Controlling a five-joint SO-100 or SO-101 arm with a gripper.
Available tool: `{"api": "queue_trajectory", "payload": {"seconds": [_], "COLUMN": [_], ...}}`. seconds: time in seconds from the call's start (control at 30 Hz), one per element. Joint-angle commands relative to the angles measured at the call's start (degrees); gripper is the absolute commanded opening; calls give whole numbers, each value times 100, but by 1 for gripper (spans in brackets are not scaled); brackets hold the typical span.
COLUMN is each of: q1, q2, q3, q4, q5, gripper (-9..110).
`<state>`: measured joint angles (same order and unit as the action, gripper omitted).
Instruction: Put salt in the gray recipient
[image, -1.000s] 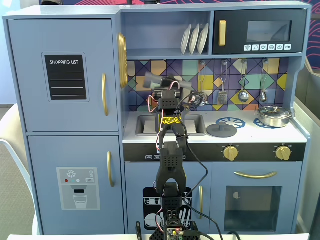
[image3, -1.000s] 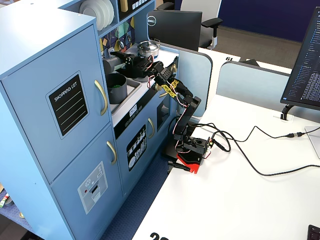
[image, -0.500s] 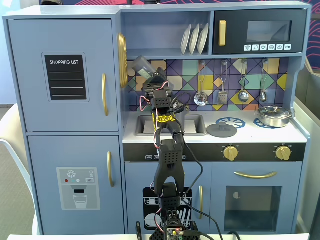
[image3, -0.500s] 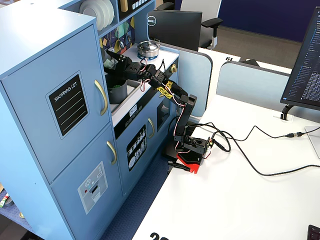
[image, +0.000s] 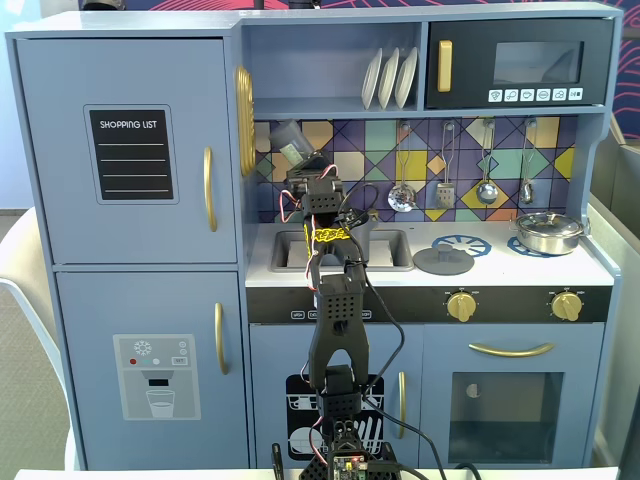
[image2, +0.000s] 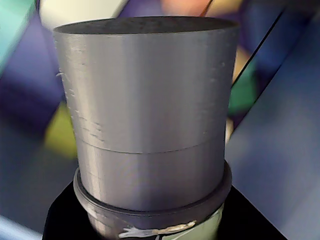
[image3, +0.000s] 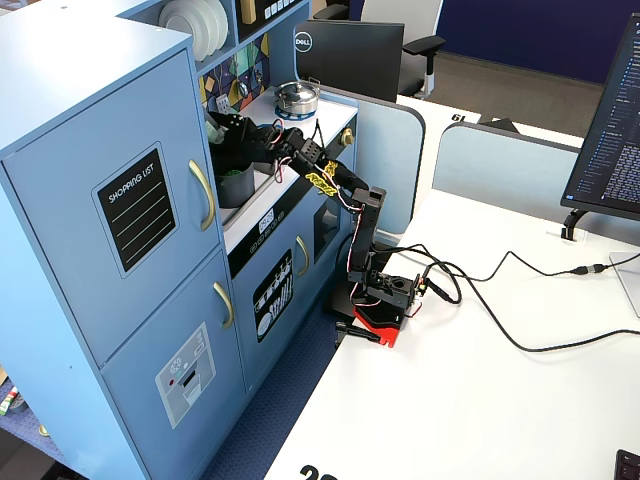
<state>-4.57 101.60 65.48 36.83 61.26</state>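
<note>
- The salt (image: 290, 143) is off the table, tilted in the air over the sink area of the toy kitchen, about 11 o'clock from the arm's wrist in a fixed view.
- The pincer (image: 300, 165) is clamped around it; the wrist view shows the gray cap (image2: 147, 110) filling the picture with black pincer parts at its base.
- The pot (image3: 236, 186) sits on the counter under the pincer in a fixed view; the arm hides it in the other.
- Handling, as a judgement: a stiff, light plastic cylinder, smooth and so liable to slip or twist between the pads.
- Best hold is mid-body on the label, below the cap's collar, which can act as a stop.
- Tipped, its length adds leverage, so a firm squeeze matters.
</note>
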Motion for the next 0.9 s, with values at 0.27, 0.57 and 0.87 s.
{"api": "queue_trajectory", "payload": {"seconds": [0.27, 0.57, 0.87], "q1": [158, 70, 167], "q2": [158, 642, 571], "q3": [-554, 422, 519], "q4": [1477, -211, -79], "q5": [62, -765, -729], "gripper": [0, 0, 0]}}
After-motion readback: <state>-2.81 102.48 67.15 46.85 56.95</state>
